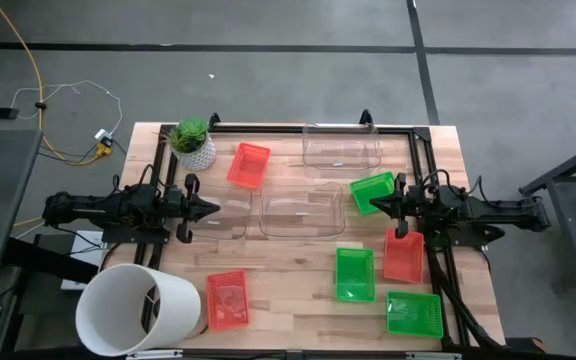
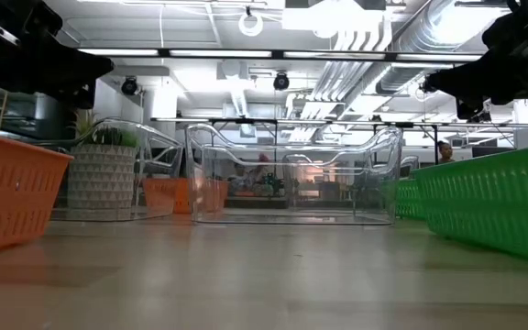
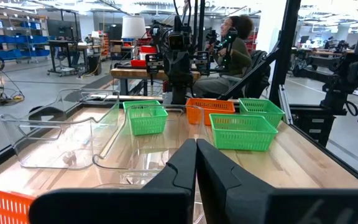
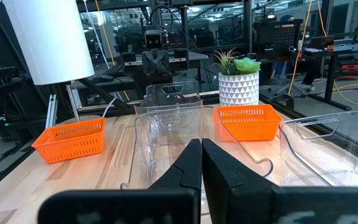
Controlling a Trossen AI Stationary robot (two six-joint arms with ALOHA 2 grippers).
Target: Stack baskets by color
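Right end effector [image 1: 376,203], closed, touches green basket [image 1: 371,190]; left idle.

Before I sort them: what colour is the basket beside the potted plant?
Red basket; clearest in the high view.

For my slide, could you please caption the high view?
Red, green and clear baskets scattered unstacked; both end effectors shut, idle at table sides.

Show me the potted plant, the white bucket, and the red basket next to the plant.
potted plant [image 1: 193,143]: high view, on its white pot.
white bucket [image 1: 173,305]: high view, on its outer side wall.
red basket [image 1: 249,165]: high view, on its middle.
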